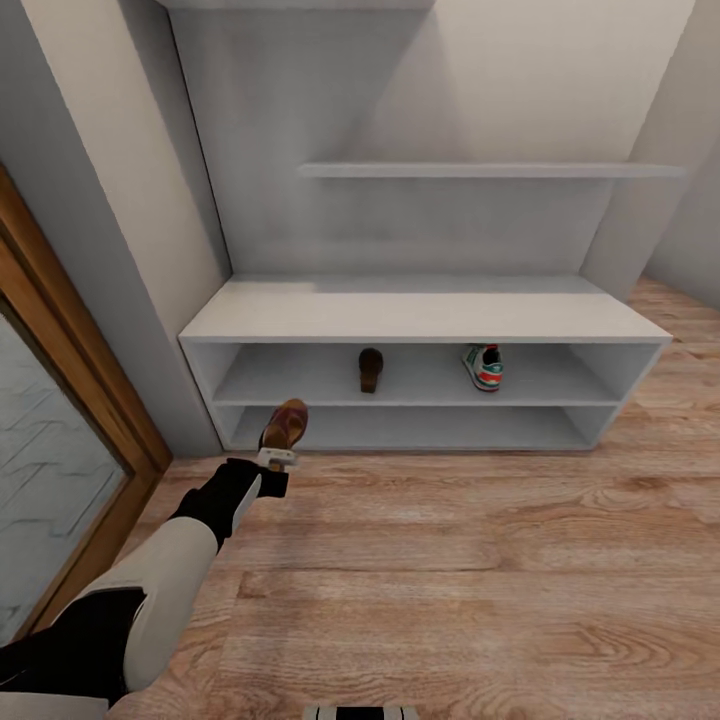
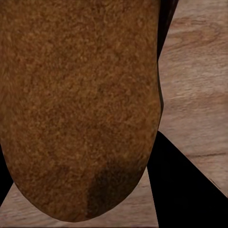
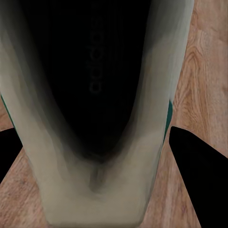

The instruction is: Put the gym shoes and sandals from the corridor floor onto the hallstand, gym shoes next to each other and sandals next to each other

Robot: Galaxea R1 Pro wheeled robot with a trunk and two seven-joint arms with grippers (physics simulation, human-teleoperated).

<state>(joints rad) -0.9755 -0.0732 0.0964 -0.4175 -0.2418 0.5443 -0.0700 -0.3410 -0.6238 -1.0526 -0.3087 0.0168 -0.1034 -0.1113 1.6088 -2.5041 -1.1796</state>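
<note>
The hallstand point(image 1: 420, 312) stands against the wall. On its upper low shelf sit one brown sandal point(image 1: 371, 369) and, to its right, one gym shoe point(image 1: 485, 366), well apart. My left gripper point(image 1: 278, 459) is shut on a second sandal point(image 1: 285, 422), held just in front of the left end of the bottom shelf, above the corridor floor point(image 1: 480, 560). That sandal's brown sole point(image 2: 80, 104) fills the left wrist view between dark fingers point(image 2: 187, 190). In the right wrist view a cream gym shoe point(image 3: 95, 185) with a dark inside sits between the right gripper's fingers point(image 3: 202, 166), over wood planks.
A wood-framed glass door point(image 1: 60, 480) lines the left side, with a grey wall corner point(image 1: 130, 270) beside the rack. A wall shelf point(image 1: 480, 171) hangs above the bench. Open plank floor stretches in front of and to the right of the rack.
</note>
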